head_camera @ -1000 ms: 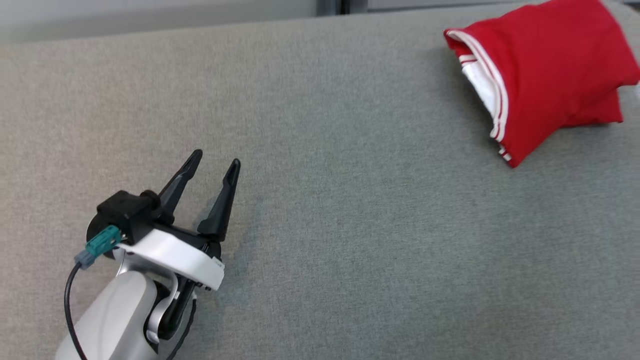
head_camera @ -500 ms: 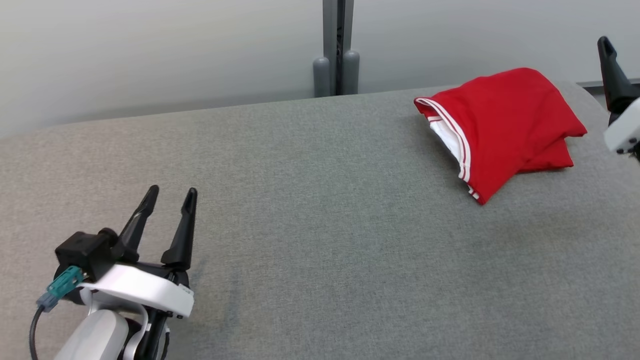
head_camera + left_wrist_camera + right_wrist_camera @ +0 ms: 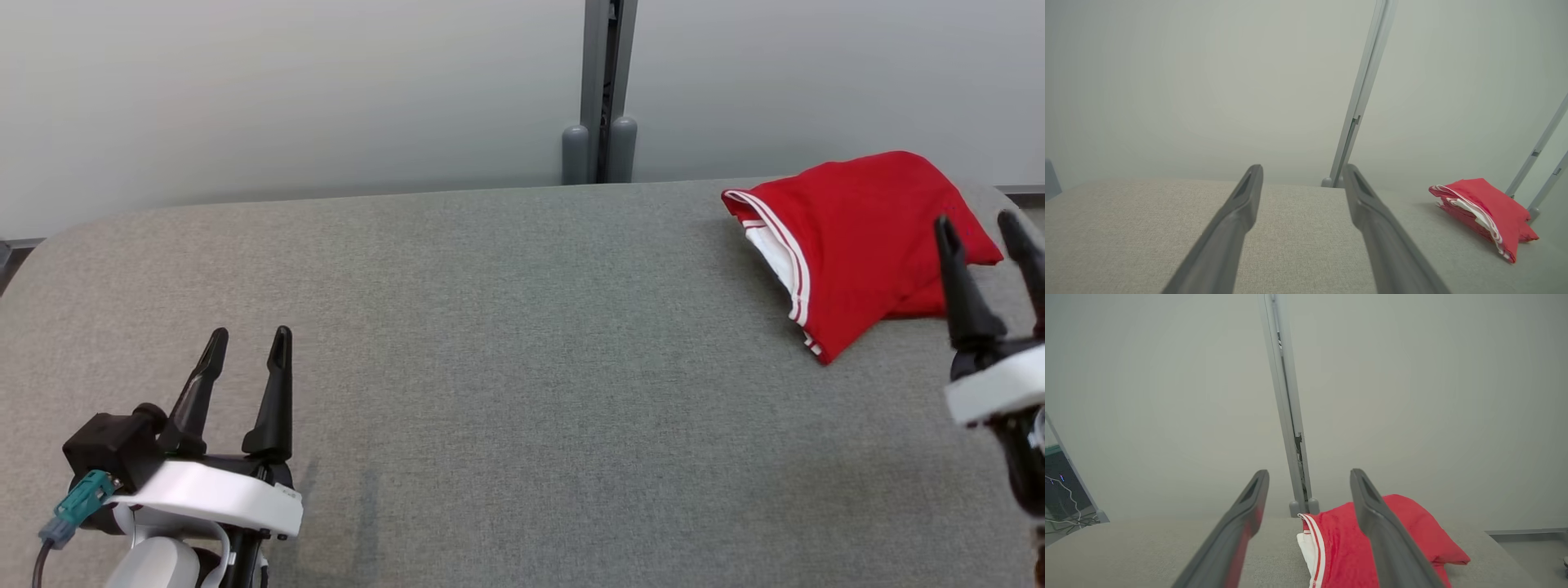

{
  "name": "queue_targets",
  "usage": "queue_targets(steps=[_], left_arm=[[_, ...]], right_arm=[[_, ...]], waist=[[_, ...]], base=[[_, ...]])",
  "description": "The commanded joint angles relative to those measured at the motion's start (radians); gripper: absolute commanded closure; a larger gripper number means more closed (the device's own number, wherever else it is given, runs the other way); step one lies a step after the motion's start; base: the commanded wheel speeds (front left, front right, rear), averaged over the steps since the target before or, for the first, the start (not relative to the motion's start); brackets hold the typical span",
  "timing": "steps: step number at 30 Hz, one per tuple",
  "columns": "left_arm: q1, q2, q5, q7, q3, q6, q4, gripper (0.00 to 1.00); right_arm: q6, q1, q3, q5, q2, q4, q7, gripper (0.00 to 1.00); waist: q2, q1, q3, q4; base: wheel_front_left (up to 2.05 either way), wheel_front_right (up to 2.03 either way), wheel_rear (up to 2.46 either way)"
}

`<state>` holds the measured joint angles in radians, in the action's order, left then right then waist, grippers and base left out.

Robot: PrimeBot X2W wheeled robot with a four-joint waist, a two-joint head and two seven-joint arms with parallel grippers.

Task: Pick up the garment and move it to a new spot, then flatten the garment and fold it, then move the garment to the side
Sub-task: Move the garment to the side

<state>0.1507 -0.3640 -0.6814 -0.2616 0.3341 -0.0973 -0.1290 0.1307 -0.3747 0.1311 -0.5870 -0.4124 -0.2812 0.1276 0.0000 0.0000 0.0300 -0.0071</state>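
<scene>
Gaping empty, left end effector [image 3: 251, 332] and right end effector [image 3: 976, 219] hover over the table [image 3: 522, 367] bearing the folded garment [image 3: 849, 237].

You face a lab-style test bay: pale partition panels [image 3: 245, 98], a grey joining post [image 3: 602, 82], a fabric-covered table [image 3: 522, 367].

Folded red garment [image 3: 861, 237], white-striped trim, lying on grey surface's far-right corner
</scene>
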Motion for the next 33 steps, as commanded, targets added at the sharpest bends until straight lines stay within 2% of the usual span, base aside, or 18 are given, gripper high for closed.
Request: queue_targets(steps=[1, 6, 11, 18, 22, 33], left_arm=[[-0.014, 0.011, 0.010, -0.005, -0.017, -0.003, 0.010, 0.00], [-0.045, 0.040, 0.051, -0.004, -0.061, 0.016, 0.018, 0.00], [-0.097, 0.090, 0.116, -0.004, -0.134, 0.008, 0.045, 0.00], [-0.155, 0.155, 0.199, -0.004, -0.225, 0.047, 0.045, 0.00], [-0.166, 0.190, 0.246, -0.004, -0.255, 0.080, 0.033, 0.00], [-0.141, 0.244, 0.334, -0.004, -0.308, 0.157, -0.020, 0.00]], right_arm=[[0.000, 0.056, -0.027, 0.024, 0.024, 0.043, 0.010, 0.00], [0.000, 0.185, -0.084, 0.088, 0.102, 0.129, 0.035, 0.00], [0.000, 0.260, -0.109, 0.154, 0.172, 0.175, 0.077, 0.00], [0.000, 0.326, -0.114, 0.218, 0.253, 0.153, 0.131, 0.00], [0.000, 0.328, -0.108, 0.247, 0.273, 0.140, 0.136, 0.00], [0.000, 0.303, -0.087, 0.269, 0.263, 0.160, 0.138, 0.00]], waist=[[0.0000, 0.0000, -0.003, 0.008], [0.0000, 0.0000, -0.006, 0.016], [0.0000, 0.0000, -0.005, 0.009], [0.0000, 0.0000, 0.004, 0.018], [0.0000, 0.0000, 0.009, 0.026], [0.0000, 0.0000, 0.020, 0.033]], base=[[0.00, 0.00, 0.00], [0.00, 0.00, 0.00], [0.00, 0.00, 0.00], [0.00, 0.00, 0.00], [0.00, 0.00, 0.00], [0.00, 0.00, 0.00]])
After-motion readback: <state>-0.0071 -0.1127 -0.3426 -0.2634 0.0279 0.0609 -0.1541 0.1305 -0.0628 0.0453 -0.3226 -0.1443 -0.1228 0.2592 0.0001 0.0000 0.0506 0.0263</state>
